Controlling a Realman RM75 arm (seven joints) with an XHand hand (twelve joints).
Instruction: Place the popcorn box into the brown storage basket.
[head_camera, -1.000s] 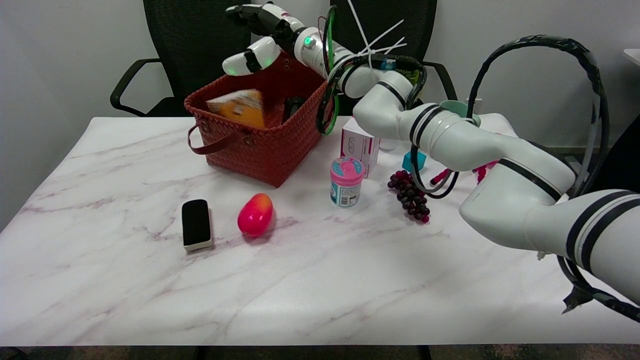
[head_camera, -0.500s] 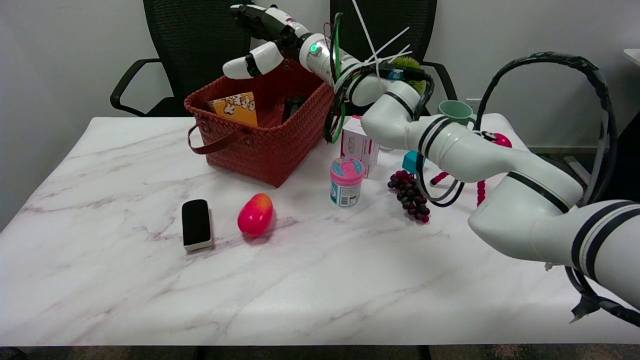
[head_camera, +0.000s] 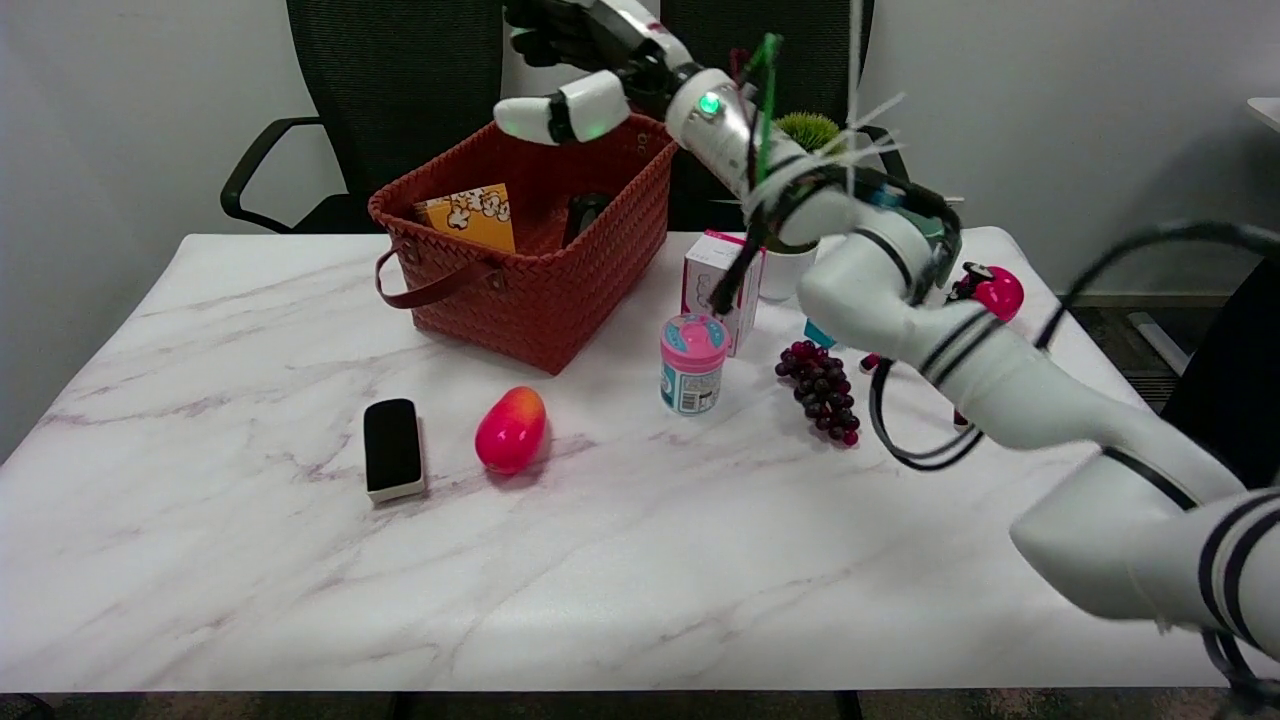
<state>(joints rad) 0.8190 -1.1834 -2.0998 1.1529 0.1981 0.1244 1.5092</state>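
One hand of mine is at work, my right hand (head_camera: 585, 60), and it hangs in the air at the top centre of the frame, above the far rim of the brown storage basket (head_camera: 540, 290); its fingers are spread apart and it holds nothing, one white fingertip reaching out toward the left over the basket's opening. My white arm runs from it down to the lower right corner, with black cables looping beside it. Below and to the left of my hand, the popcorn box (head_camera: 468, 215) sits inside the basket, leaning against the left inner wall with its yellow face showing above the rim. A dark object lies deeper in the basket, too shadowed for me to tell what it is. To the right of the basket, on the marble table (head_camera: 300, 560), stand a pink and white carton (head_camera: 712, 285) and, just in front of it, a pink-lidded tub (head_camera: 692, 364). A bunch of dark grapes (head_camera: 822, 390) lies right of the tub. Nearer the frame's lower left rest a red-orange mango (head_camera: 511, 429) and a black eraser block (head_camera: 392, 447), side by side but apart.
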